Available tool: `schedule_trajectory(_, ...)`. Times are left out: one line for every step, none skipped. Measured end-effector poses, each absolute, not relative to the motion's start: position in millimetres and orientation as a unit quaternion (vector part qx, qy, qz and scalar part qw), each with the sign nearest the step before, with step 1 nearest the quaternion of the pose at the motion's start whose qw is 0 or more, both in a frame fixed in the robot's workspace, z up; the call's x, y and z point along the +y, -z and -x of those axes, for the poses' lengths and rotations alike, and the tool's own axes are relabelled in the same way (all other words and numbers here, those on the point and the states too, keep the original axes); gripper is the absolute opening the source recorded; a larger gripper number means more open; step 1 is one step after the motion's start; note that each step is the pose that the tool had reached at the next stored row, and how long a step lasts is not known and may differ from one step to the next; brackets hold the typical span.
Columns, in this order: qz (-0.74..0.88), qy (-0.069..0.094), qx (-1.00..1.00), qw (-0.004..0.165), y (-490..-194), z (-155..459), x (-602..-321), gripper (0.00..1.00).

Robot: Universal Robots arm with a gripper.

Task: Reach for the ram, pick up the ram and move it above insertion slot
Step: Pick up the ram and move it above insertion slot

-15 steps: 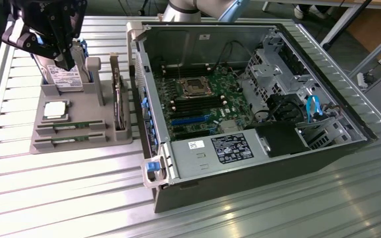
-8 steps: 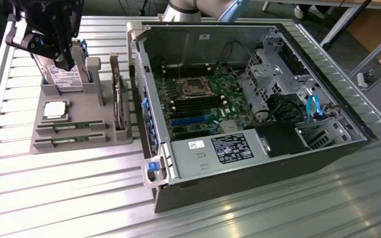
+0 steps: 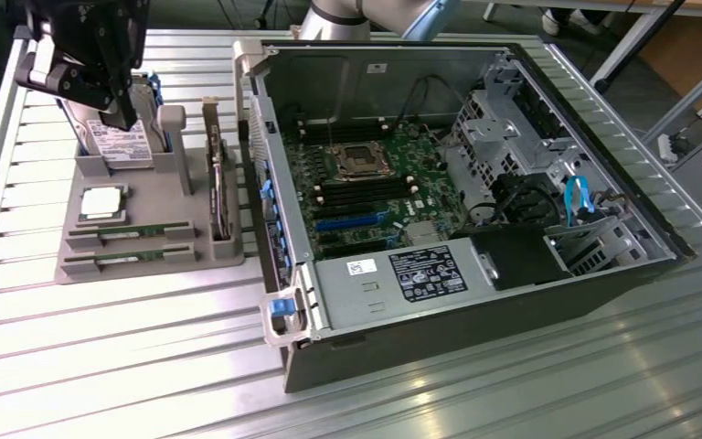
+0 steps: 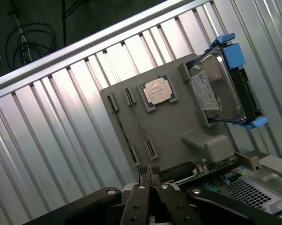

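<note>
On the grey holder (image 3: 150,272) you have two slotted rams (image 3: 132,230), a processor (image 3: 101,202) and an upright hard drive (image 3: 113,148); your claw (image 3: 117,117) hangs above, closed tight, empty.

No writing can be read. The power supply (image 3: 376,306) in the computer case (image 3: 364,69) bears a black label (image 3: 431,273) and a white sticker (image 3: 362,268), and the hard drive (image 4: 227,101) a white label (image 4: 204,91); their print is too small to make out.

Grey tray (image 4: 178,122); green ram (image 3: 132,230); silver hdd (image 4: 211,93), blue bracket (image 4: 232,51).
</note>
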State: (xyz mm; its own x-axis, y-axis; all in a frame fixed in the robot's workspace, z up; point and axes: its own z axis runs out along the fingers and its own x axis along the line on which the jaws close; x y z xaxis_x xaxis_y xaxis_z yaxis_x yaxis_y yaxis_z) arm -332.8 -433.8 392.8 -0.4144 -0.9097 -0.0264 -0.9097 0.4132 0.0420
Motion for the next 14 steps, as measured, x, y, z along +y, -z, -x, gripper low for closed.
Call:
schedule_trajectory(-0.544, 0.025, -0.839, 0.000, -392.8, 332.8, -433.8, 0.10)
schedule_trajectory(-0.546, 0.025, -0.837, 0.000, -392.8, 332.8, -433.8, 0.10)
schedule_trajectory(-0.550, 0.025, -0.835, 0.001, -392.8, 332.8, -433.8, 0.10)
schedule_trajectory(-0.552, 0.025, -0.833, 0.001, -392.8, 332.8, -433.8, 0.10)
schedule_trajectory(-0.555, 0.025, -0.832, 0.001, -392.8, 332.8, -433.8, 0.10)
schedule_trajectory(-0.558, 0.025, -0.829, 0.001, -392.8, 332.8, -433.8, 0.10)
schedule_trajectory(-0.562, 0.025, -0.827, 0.001, -392.8, 332.8, -433.8, 0.10)
schedule_trajectory(-0.566, 0.025, -0.824, 0.001, -392.8, 332.8, -433.8, 0.10)
schedule_trajectory(-0.569, 0.025, -0.822, 0.001, -392.8, 332.8, -433.8, 0.10)
schedule_trajectory(-0.572, 0.025, -0.820, 0.001, -392.8, 332.8, -433.8, 0.10)
schedule_trajectory(-0.574, 0.025, -0.819, 0.001, -392.8, 332.8, -433.8, 0.10)
schedule_trajectory(-0.575, 0.025, -0.817, 0.001, -392.8, 332.8, -433.8, 0.10)
schedule_trajectory(-0.577, 0.025, -0.816, 0.001, -392.8, 332.8, -433.8, 0.10)
schedule_trajectory(-0.580, 0.025, -0.814, 0.001, -392.8, 332.8, -433.8, 0.10)
